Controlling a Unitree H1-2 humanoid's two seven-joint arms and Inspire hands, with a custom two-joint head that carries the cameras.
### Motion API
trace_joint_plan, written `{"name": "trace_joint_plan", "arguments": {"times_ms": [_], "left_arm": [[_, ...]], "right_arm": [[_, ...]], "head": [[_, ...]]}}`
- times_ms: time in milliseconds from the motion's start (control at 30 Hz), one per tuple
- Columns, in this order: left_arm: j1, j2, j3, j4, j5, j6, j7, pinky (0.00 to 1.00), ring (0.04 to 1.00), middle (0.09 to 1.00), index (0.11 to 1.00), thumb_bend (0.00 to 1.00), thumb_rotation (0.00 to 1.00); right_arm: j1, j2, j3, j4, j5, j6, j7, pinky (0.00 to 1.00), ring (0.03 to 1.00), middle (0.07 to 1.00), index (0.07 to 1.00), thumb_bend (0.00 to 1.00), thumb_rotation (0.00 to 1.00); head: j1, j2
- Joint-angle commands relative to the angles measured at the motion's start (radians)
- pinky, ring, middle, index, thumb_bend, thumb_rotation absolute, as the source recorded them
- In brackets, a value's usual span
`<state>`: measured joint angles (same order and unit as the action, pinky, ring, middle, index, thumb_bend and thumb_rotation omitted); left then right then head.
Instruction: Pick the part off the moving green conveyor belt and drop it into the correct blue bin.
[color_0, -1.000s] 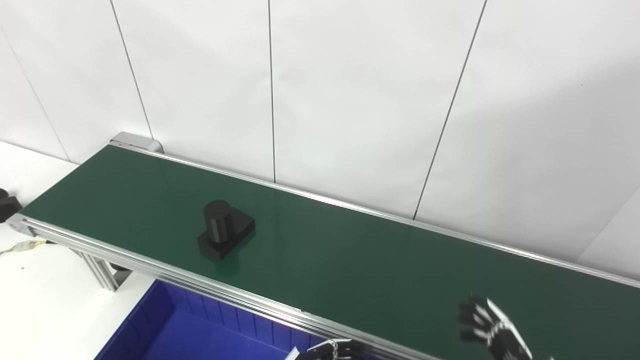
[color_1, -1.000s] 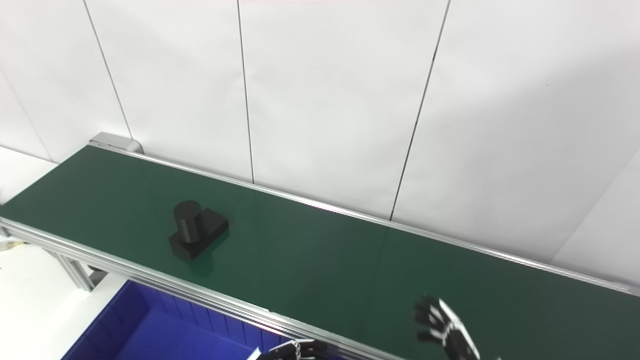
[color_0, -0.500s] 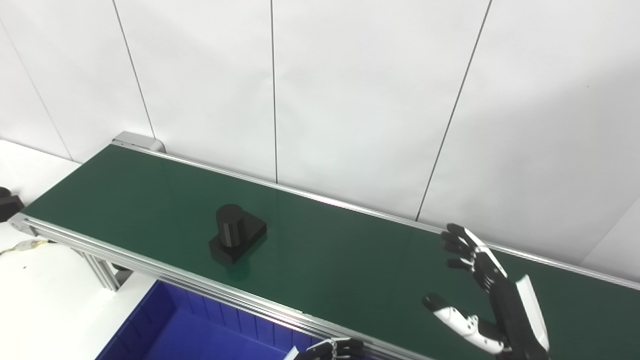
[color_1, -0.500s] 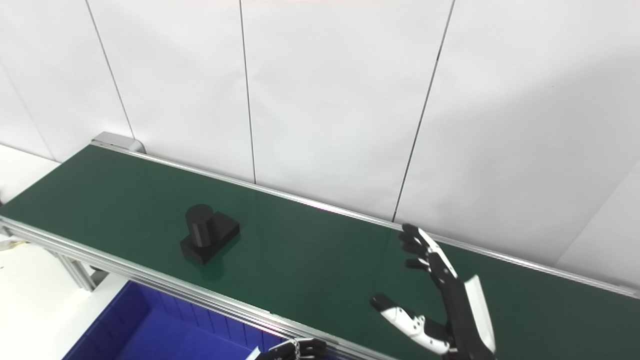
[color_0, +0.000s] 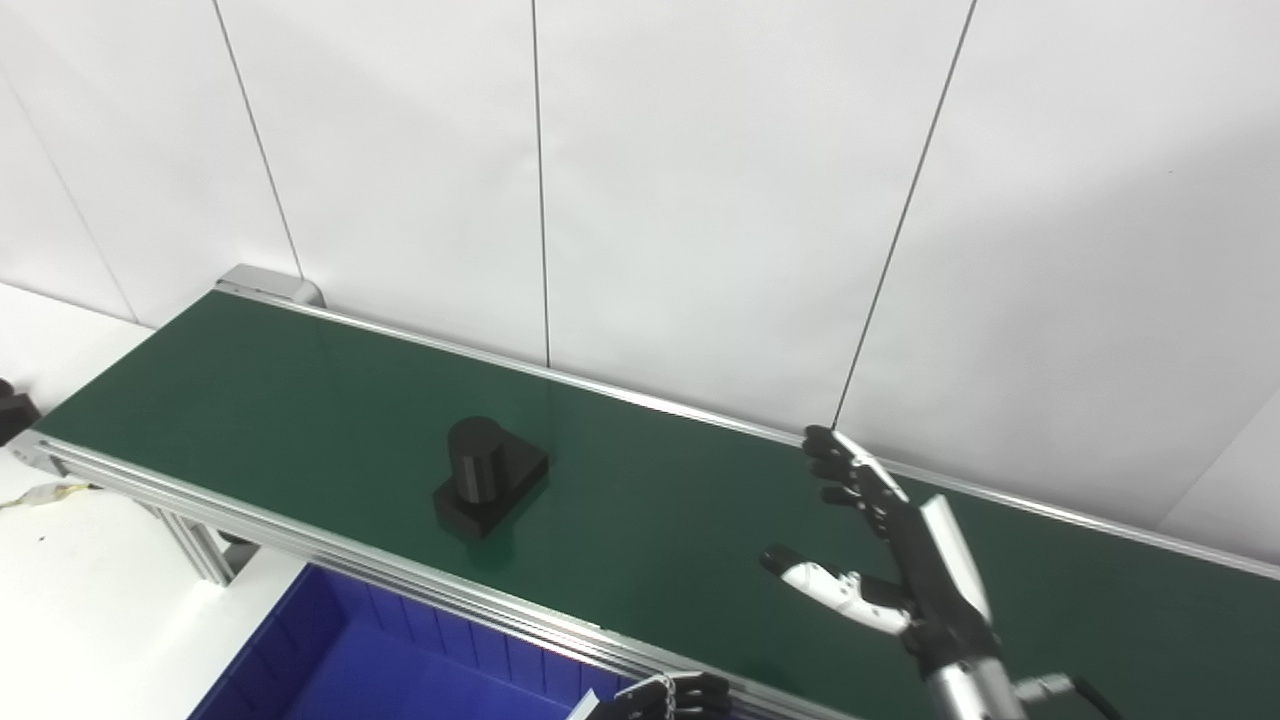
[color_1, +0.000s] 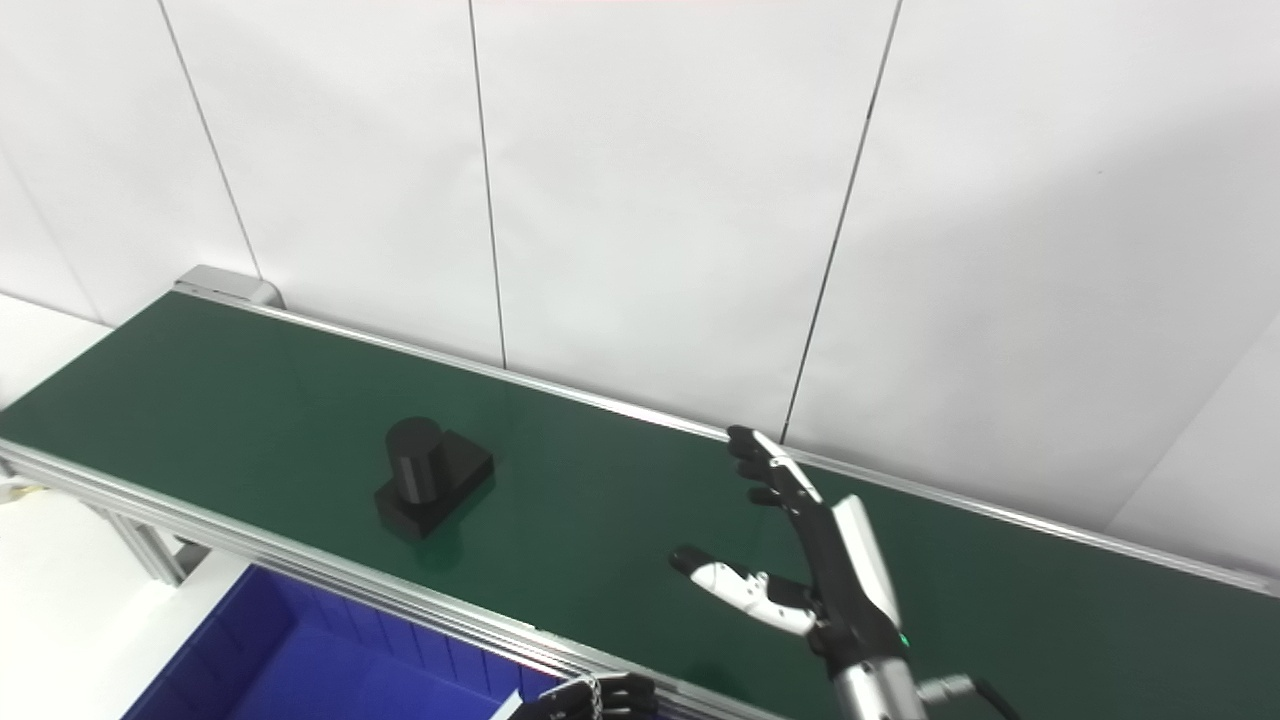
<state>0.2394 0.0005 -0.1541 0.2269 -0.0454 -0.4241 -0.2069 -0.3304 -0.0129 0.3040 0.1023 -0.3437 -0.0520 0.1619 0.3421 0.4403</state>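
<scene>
The right hand (color_0: 905, 560) has moved left toward the part (color_0: 488, 476), fingers spread.

A black part (color_0: 488, 477), an upright cylinder on a flat block, is sitting on the green conveyor belt (color_0: 300, 390) near its front rail. A blue bin (color_0: 330, 660) is standing open just below that rail.

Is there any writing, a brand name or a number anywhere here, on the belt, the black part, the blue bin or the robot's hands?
None can be read.
The green belt, the black part, the blue bin, the right hand and the white wall panels show no letters, numbers or labels.
</scene>
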Motion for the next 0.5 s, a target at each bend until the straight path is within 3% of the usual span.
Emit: {"name": "trace_joint_plan", "arguments": {"times_ms": [0, 467], "left_arm": [[-0.014, -0.002, -0.006, -0.012, -0.006, -0.042, -0.009, 0.69, 0.738, 0.764, 0.765, 0.99, 0.33], [-0.023, -0.011, -0.011, -0.001, -0.004, -0.044, -0.009, 0.69, 0.74, 0.768, 0.764, 0.99, 0.33]], "right_arm": [[-0.065, 0.022, 0.009, 0.017, -0.007, -0.057, -0.019, 0.79, 0.851, 0.86, 0.888, 0.73, 0.5], [-0.232, 0.077, 0.054, 0.247, -0.028, -0.082, -0.04, 0.79, 0.85, 0.853, 0.898, 0.79, 0.5]], "head": [[0.001, 0.001], [0.001, 0.004]]}}
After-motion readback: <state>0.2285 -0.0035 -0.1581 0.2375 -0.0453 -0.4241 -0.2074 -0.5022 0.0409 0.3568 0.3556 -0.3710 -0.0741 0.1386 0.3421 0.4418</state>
